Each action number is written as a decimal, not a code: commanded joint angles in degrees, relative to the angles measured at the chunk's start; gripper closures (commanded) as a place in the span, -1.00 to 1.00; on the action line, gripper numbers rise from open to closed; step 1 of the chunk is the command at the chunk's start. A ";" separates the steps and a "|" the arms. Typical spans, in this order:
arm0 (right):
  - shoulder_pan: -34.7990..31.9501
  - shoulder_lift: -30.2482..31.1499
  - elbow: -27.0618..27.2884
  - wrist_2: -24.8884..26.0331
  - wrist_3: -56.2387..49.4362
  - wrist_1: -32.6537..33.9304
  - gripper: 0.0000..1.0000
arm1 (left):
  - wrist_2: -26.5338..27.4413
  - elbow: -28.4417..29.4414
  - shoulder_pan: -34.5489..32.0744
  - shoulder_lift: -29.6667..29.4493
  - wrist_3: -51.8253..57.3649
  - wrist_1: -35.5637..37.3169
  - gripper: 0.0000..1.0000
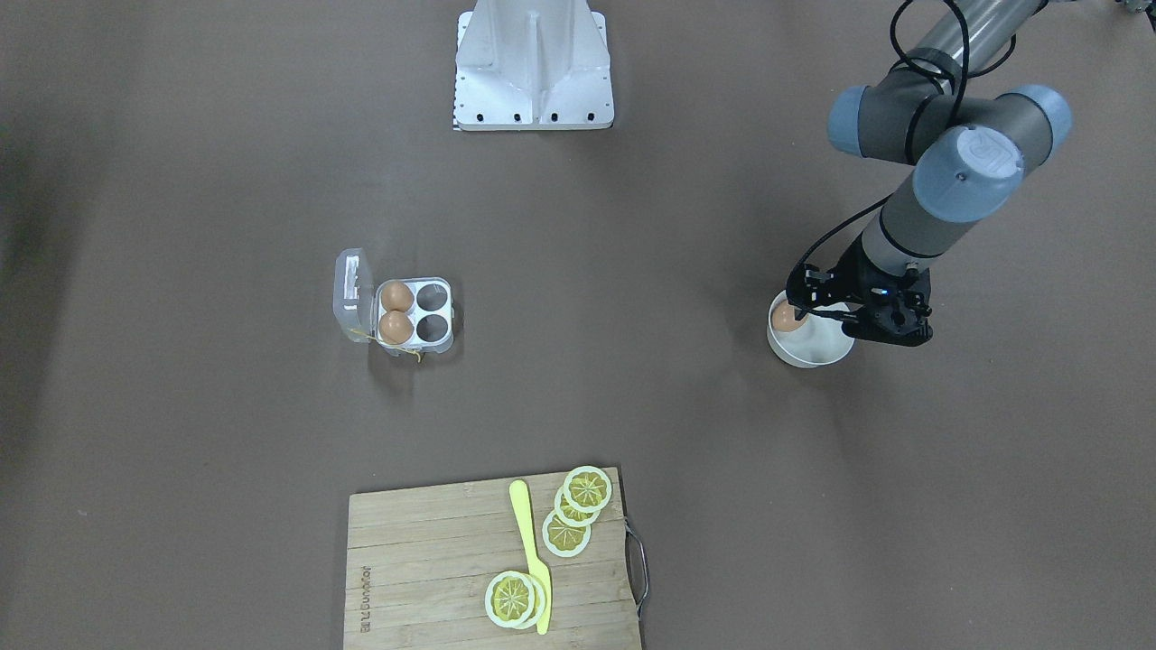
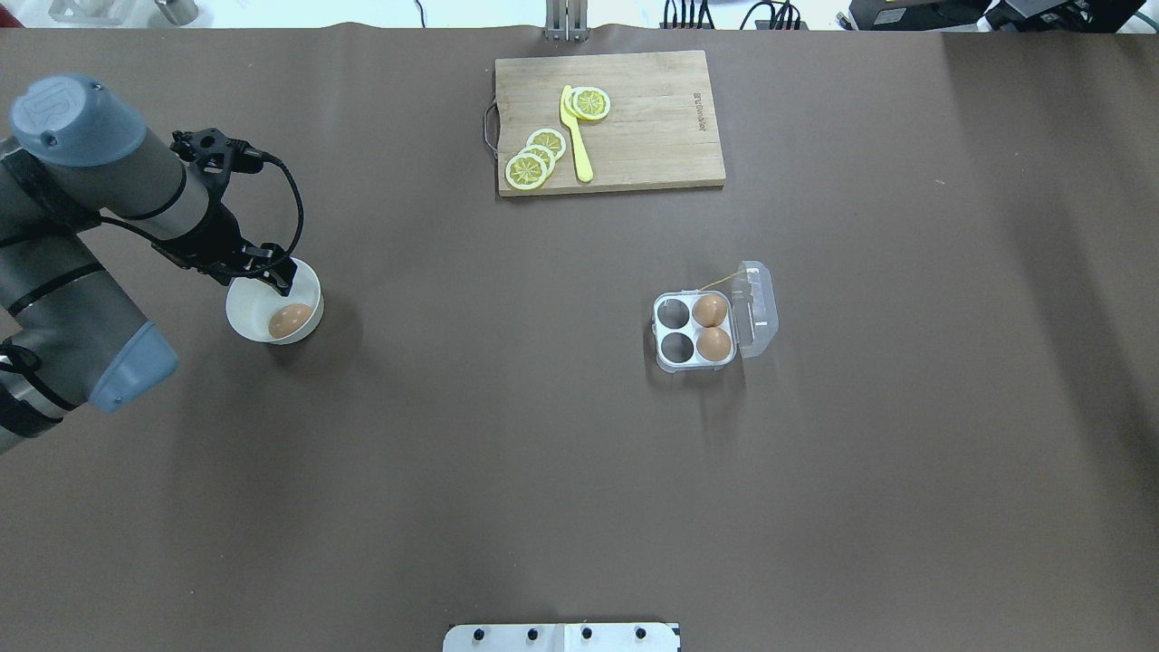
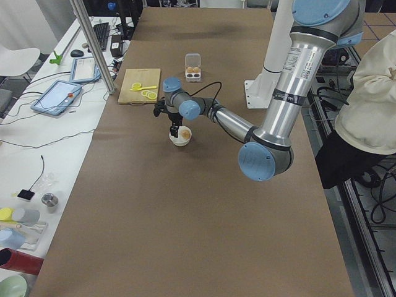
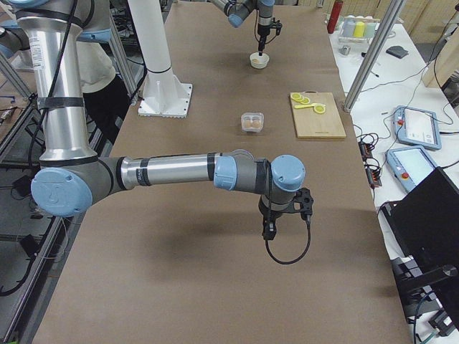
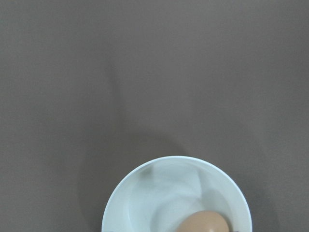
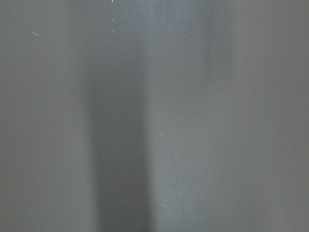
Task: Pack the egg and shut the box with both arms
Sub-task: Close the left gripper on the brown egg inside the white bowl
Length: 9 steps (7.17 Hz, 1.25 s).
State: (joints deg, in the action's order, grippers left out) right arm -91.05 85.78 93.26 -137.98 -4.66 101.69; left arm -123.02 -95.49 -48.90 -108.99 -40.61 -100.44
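Left gripper (image 2: pixel 277 284) hangs black-fingered over the inside of the bowl, its tips just above the egg, and the fingers are spread; the left wrist camera shows only the bowl and the top of the egg at its lower edge. The right gripper (image 4: pixel 269 231) points down above bare paper toward the right end of the worktop (image 2: pixel 579 471), and it shows only in the side view, so its fingers cannot be judged. The brown worktop shows in every view. The left arm (image 2: pixel 81 299) comes in over the left edge and bends down to the bowl; the right arm (image 4: pixel 172 170) stretches out level along the right end. A white base (image 1: pixel 533 63) sits at the middle of the robot's edge. A wooden cutting board (image 2: pixel 652 136) lies at the far edge, near its middle, carrying a yellow knife (image 2: pixel 576 136) and lemon slices (image 2: pixel 543 145) in two small groups on either side of the blade. The round white bowl (image 2: pixel 244 319) stands close to the left edge. The box (image 2: pixel 658 328) sits right of the worktop's centre, well apart from the bowl, with its clear lid (image 2: pixel 759 303) swung open toward the right edge. Two other eggs (image 2: pixel 711 311) fill the two cells beside the lid; the two cells toward the left edge are unfilled. The egg (image 2: pixel 291 320) lies in the bowl, against the wall nearer the centre.
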 commanded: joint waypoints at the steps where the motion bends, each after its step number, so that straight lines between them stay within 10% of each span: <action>1: 0.00 0.00 -0.01 0.00 0.00 0.00 -1.00 | 1.45 0.74 1.52 -0.26 0.00 -0.02 -0.66; 9: 0.00 -0.09 0.17 -0.09 -0.09 0.00 -1.00 | 1.64 1.53 2.93 -0.52 0.00 -0.11 -0.62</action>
State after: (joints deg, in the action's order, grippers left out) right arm -91.06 85.70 93.43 -138.08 -4.68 101.69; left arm -121.38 -94.01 -46.33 -109.53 -40.60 -100.55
